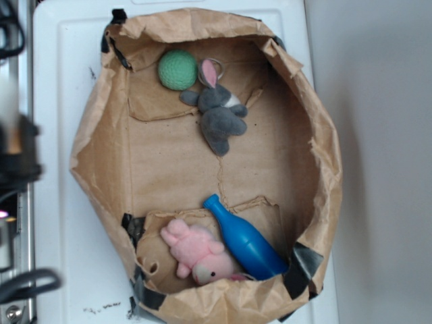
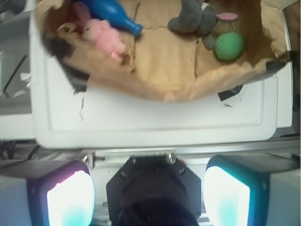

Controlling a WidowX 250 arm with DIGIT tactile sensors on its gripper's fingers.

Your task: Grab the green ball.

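Wrist view: small mint-green knitted ball (image 2: pixel 229 45) touching grey plush bunny (image 2: pixel 195 18) inside brown paper tray (image 2: pixel 164 89); gripper (image 2: pixel 148 197) fingers spread, empty.

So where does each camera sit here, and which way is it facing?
Exterior: overhead, looking straight down into the paper bag; blurred robot parts at the left edge.
Wrist: on the arm outside the bag, looking over the white tray; claw fingers spread at the bottom.
Shared: green ball, grey bunny, blue bottle, pink plush.
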